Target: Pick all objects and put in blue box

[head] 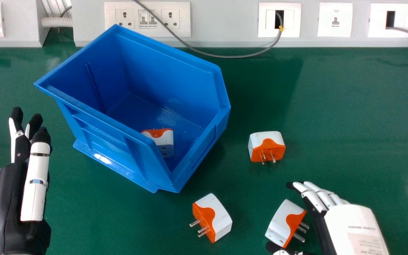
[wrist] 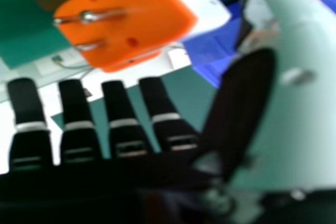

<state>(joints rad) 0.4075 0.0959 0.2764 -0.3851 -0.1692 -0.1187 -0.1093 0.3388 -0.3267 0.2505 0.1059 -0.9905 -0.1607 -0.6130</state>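
The robot's left hand [head: 35,170] is held up at the left of the head view, fingers straight. Its right hand [head: 349,223] is at the lower right, open, beside a white and orange adapter [head: 283,221] that lies between its thumb and fingers, not gripped. In the right hand view that adapter [wrist: 126,17] lies close to the right hand [wrist: 126,129], prongs showing. A second adapter [head: 267,147] stands right of the blue box [head: 133,141], and a third [head: 213,217] lies in front of the box. Inside the box is one more adapter [head: 163,141].
Wall sockets [head: 147,19] line the grey panel behind the green table [head: 349,106]. A grey cable [head: 225,56] droops from the panel, over the table's back edge behind the box.
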